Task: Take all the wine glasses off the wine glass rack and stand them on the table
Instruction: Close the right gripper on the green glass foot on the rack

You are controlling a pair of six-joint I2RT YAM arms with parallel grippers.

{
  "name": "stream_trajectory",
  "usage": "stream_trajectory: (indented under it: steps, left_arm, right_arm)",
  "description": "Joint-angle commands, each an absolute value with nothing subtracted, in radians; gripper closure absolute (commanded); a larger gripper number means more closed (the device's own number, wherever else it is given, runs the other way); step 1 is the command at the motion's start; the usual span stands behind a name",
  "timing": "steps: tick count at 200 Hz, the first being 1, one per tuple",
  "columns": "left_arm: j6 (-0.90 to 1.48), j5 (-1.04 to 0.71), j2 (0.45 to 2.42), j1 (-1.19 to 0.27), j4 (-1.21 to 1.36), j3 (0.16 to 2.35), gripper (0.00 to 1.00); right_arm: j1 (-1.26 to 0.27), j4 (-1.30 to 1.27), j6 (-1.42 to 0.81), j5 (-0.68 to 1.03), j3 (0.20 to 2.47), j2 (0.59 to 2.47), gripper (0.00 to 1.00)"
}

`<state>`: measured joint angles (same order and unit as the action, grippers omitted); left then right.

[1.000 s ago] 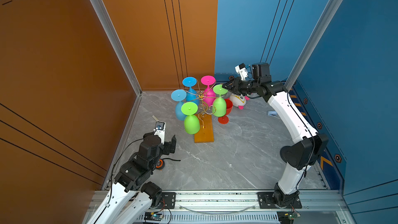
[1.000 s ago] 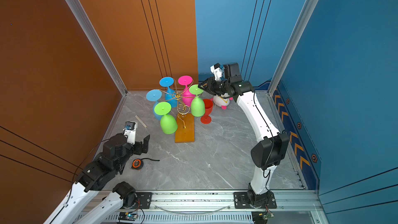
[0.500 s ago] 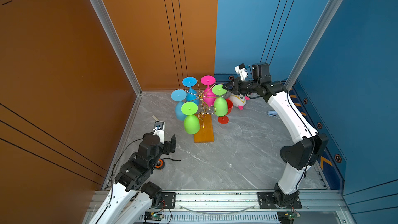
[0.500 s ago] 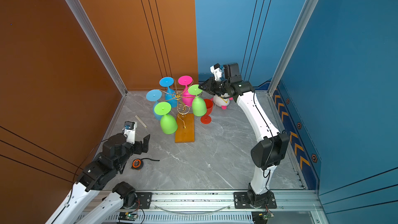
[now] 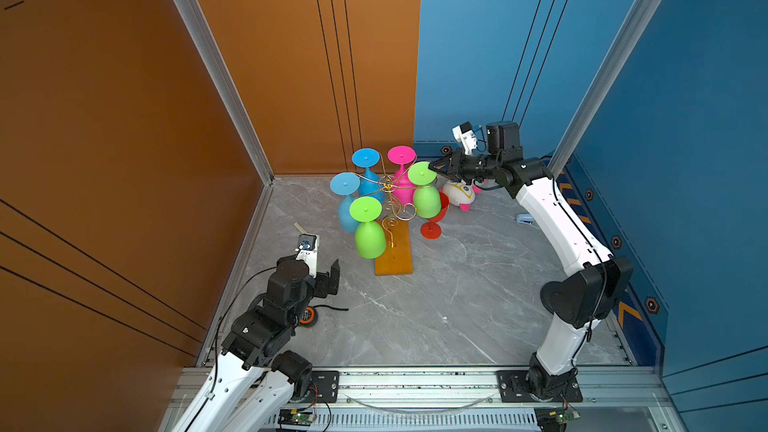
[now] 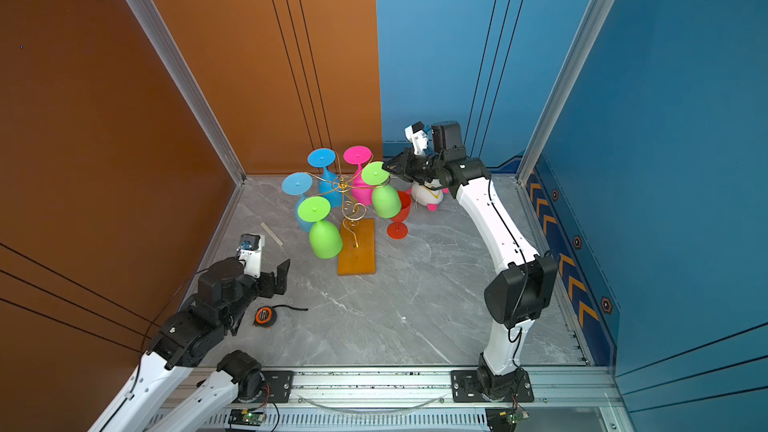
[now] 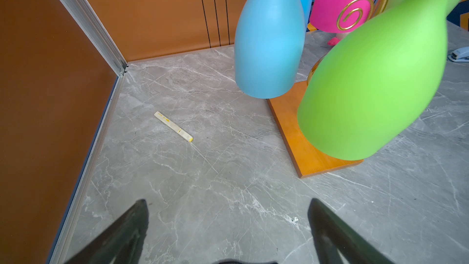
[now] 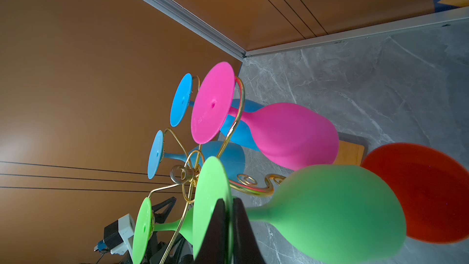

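The wine glass rack [image 5: 388,189] [image 6: 344,187] is gold wire on an orange-brown wooden base [image 5: 394,257]. Several coloured glasses hang from it upside down. My right gripper [image 5: 434,166] [image 6: 387,166] [image 8: 228,200] is shut on the round foot [image 8: 210,199] of the green wine glass [image 5: 427,201] [image 6: 385,200] [image 8: 330,212] on the rack's right arm. That glass still hangs at the wire. My left gripper [image 5: 328,274] [image 7: 228,204] is open and empty, well above the floor, short of the base's near end.
A red glass [image 5: 434,218] stands upright on the floor just right of the rack. A white plush toy [image 5: 459,193] lies behind it. A tape measure [image 5: 307,315], a pale stick [image 7: 173,126] and a small stapler [image 5: 525,219] lie on the grey floor. Walls close in behind.
The right gripper's jaws have closed on the foot of the green glass, and the glass has shifted slightly. The left arm has not moved.
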<state>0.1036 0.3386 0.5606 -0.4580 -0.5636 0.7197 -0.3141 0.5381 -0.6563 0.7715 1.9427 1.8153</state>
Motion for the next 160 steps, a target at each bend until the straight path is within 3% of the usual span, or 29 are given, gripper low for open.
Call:
stream_trajectory:
  steps: [1,90,160]
  left_arm:
    - [0.116,0.317,0.546,-0.446,-0.532,0.706,0.02]
    - [0.116,0.311,0.542,-0.444,-0.529,0.703,0.02]
    - [0.117,0.310,0.541,-0.442,-0.529,0.701,0.02]
  right_arm:
    - [-0.310,0.523,-0.672,0.782,1.913,1.793,0.93]
    - [-0.313,0.495,-0.701,0.793,1.900,1.749,1.00]
    - [-0.307,0.491,-0.703,0.793,1.884,1.720,1.00]
